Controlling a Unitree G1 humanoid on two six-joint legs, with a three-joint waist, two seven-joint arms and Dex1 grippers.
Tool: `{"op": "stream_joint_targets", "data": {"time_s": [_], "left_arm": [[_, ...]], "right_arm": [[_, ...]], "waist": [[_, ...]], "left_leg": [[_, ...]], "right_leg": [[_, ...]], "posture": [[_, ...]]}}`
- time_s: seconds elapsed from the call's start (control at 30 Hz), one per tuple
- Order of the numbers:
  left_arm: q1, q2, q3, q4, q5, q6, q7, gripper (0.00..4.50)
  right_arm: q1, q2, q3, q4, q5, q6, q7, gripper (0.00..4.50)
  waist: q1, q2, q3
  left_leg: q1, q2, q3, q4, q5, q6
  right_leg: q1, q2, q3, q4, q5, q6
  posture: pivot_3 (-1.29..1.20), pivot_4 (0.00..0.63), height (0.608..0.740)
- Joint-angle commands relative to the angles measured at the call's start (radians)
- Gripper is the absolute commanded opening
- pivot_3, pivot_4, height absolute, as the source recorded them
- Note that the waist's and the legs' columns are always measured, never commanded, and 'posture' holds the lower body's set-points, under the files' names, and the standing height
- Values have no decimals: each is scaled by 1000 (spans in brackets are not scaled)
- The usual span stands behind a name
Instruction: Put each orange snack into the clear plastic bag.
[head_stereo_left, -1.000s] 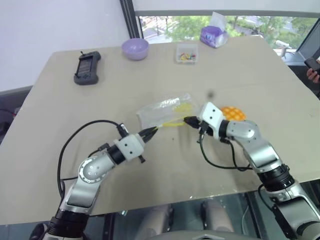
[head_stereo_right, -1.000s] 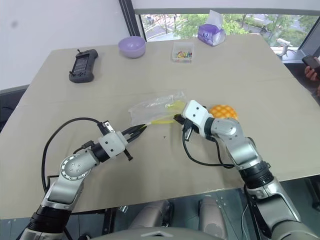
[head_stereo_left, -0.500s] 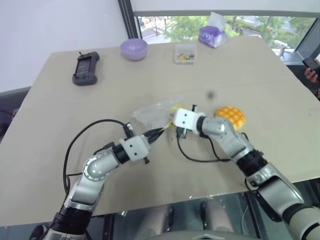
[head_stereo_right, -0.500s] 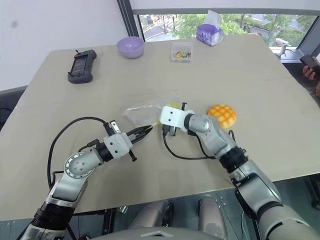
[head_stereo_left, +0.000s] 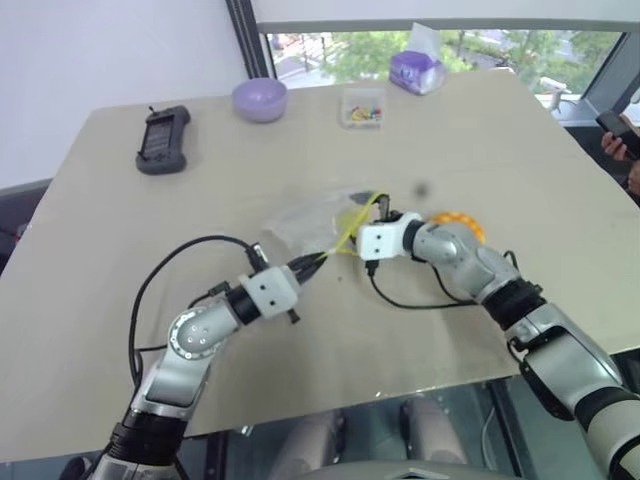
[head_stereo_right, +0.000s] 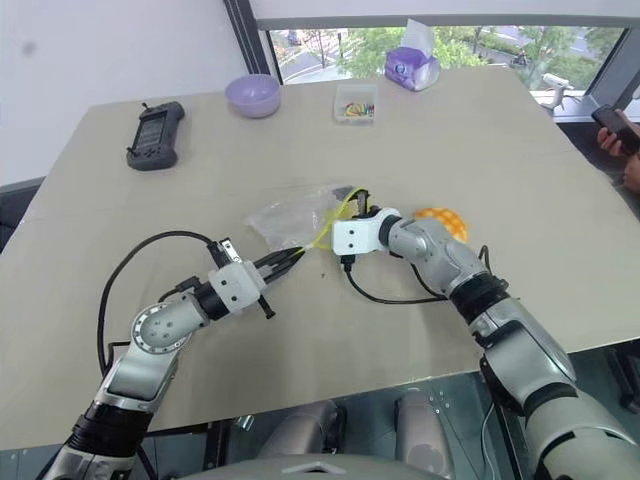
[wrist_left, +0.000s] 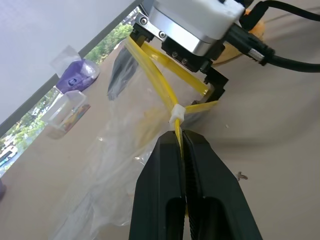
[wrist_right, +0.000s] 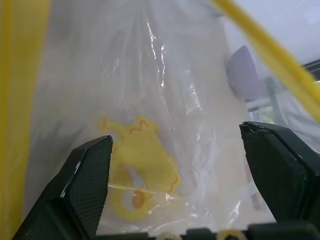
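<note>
Now the right pincer (head_stereo_right: 352, 205) has been spread inside the clear plastic bag (head_stereo_right: 285, 216); zip strip (wrist_left: 176, 116) kept clamped by left pincer (wrist_left: 182, 145), mouth opened for the orange snack (head_stereo_right: 447, 219).

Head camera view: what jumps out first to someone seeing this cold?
The two grippers meet mid-table at the clear plastic bag: the left gripper pinches its yellow zip strip, and the right gripper holds its mouth open with spread fingers. The orange snack lies on the table behind the right arm, not bagged.
</note>
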Motion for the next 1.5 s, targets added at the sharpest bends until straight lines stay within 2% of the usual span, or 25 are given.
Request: {"op": "stream_joint_targets", "data": {"time_s": [0.03, 0.17, 0.4, 0.5, 0.57, 0.67, 0.73, 0.87, 0.97, 1.07, 1.17, 1.23, 1.3, 1.33, 1.5], "left_arm": [[-16, -7, 26, -5, -5, 6, 25, 0], [-20, -12, 26, -8, 4, 11, 42, 0], [-10, -14, 43, -17, 14, 31, 74, 0], [-2, -21, 54, -31, 17, 47, 90, 0], [6, -24, 63, -40, 19, 58, 101, 0], [19, -28, 68, -47, 21, 72, 114, 0], [21, -34, 61, -50, 23, 76, 122, 0], [14, -48, 46, -55, 29, 84, 126, 0], [7, -50, 44, -52, 30, 86, 123, 0], [2, -46, 46, -46, 29, 84, 118, 0], [-3, -43, 50, -44, 27, 87, 115, 0], [-3, -41, 53, -44, 25, 88, 114, 0], [-3, -39, 55, -44, 25, 89, 114, 0], [-2, -39, 55, -44, 24, 90, 114, 0], [1, -42, 49, -45, 27, 87, 110, 0]], "right_arm": [[8, -17, -20, -50, 19, -43, 27, 4452], [52, -40, -69, -132, 134, -13, 142, 4452], [167, -144, -222, -395, 520, 153, 447, 4452], [234, -172, -360, -522, 727, 386, 467, 4452], [281, -201, -438, -581, 809, 518, 461, 4452], [364, -240, -525, -584, 824, 656, 396, 4452], [414, -228, -553, -594, 840, 754, 345, 4452], [462, -199, -536, -539, 758, 827, 235, 4452], [460, -168, -513, -498, 747, 926, 199, 4452], [442, -158, -495, -461, 706, 936, 168, 4452], [428, -173, -475, -417, 638, 892, 133, 3650], [421, -179, -474, -391, 610, 860, 118, 2827], [418, -182, -480, -377, 595, 847, 108, 2827], [418, -185, -480, -372, 584, 841, 101, 2127], [419, -190, -472, -350, 552, 787, 101, 296]], "waist": [[0, 0, 0], [1, 0, 0], [6, 0, 0], [7, 0, 0], [11, 0, 0], [27, 0, 0], [31, 0, 0], [29, 0, 0], [31, -1, 0], [33, -2, -1], [34, -3, -2], [35, -4, -2], [35, -4, -2], [35, -4, -2], [38, -4, -2]], "left_leg": [[0, 0, 0, 0, 0, 0], [0, 0, 0, 0, 0, 0], [0, 0, 0, 0, 0, 0], [0, 0, -1, 0, 0, 0], [0, 0, -1, 0, 0, 0], [0, 0, -1, 0, 0, 0], [1, 0, -1, 0, 0, 0], [1, 0, 0, 0, 0, 0], [2, 0, 1, 0, 0, 0], [6, 0, 0, 0, 0, 1], [8, 0, -1, 1, 0, 1], [9, 0, -1, 1, 0, 1], [9, 0, -2, 1, 0, 1], [9, 0, -2, 1, 0, 1], [9, -1, -2, 1, 0, 1]], "right_leg": [[0, 0, 0, 0, 0, 0], [0, 0, 0, 0, 0, 0], [1, 0, 0, -1, 0, 0], [2, -1, 0, -1, 0, 0], [2, -1, -1, -1, 0, 0], [3, -1, -1, -2, 0, 0], [3, -1, -1, -1, 0, 0], [3, -2, 0, -1, 0, 0], [4, -2, 1, -1, 0, 0], [9, -2, -1, -2, 0, 0], [12, -2, -2, -2, 0, 0], [13, -2, -2, -2, 0, 0], [13, -2, -3, -2, 0, 0], [14, -2, -3, -2, 0, 0], [14, -2, -3, -2, 0, 0]], "posture": [[0, 150, 736], [0, 150, 736], [0, 150, 736], [0, 150, 736], [0, 150, 736], [0, 150, 736], [0, 150, 736], [0, 150, 736], [0, 150, 736], [0, 150, 736], [0, 150, 736], [0, 150, 736], [0, 150, 736], [0, 150, 736], [0, 150, 736]]}}
